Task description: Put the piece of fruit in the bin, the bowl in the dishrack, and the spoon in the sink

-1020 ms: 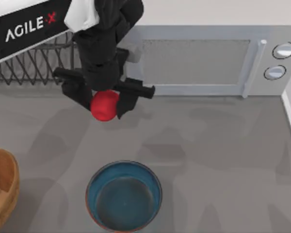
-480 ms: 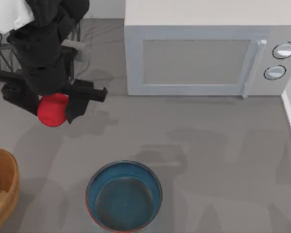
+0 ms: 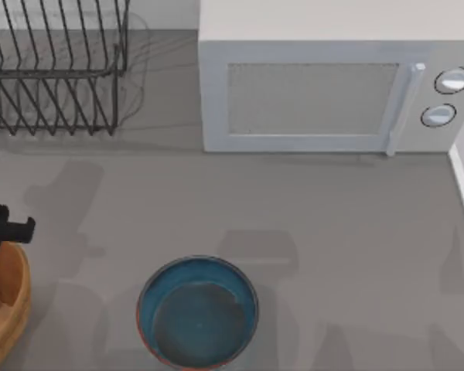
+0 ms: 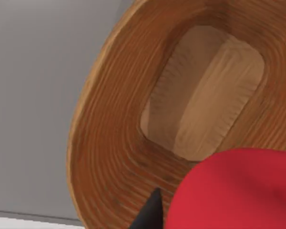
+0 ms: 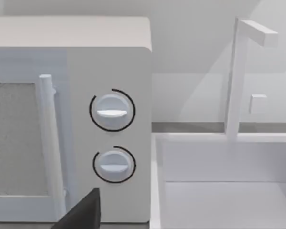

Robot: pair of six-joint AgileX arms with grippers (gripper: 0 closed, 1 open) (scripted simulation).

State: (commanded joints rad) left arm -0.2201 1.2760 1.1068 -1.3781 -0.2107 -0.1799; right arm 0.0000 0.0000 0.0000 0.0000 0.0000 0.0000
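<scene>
At the top view's lower left, the left gripper (image 3: pixel 0 232) grips the piece of fruit (image 4: pixel 238 191) above the bin (image 4: pixel 114 157); releasing looks next.

The left end effector (image 3: pixel 0 232) is matte black: a flat, blocky bar with squared edges and a small stepped tip, with no markings, screws or cables visible. In the left wrist view one black finger (image 4: pixel 148 214) tapers to a point. The right wrist view has another dark grey-black, wedge-shaped finger (image 5: pixel 81 214).

Grainy wooden bin (image 4: pixel 109 157), smooth matt red fruit (image 4: pixel 238 191), glazed bowl (image 3: pixel 197 309), black wire dishrack (image 3: pixel 54 69).
</scene>
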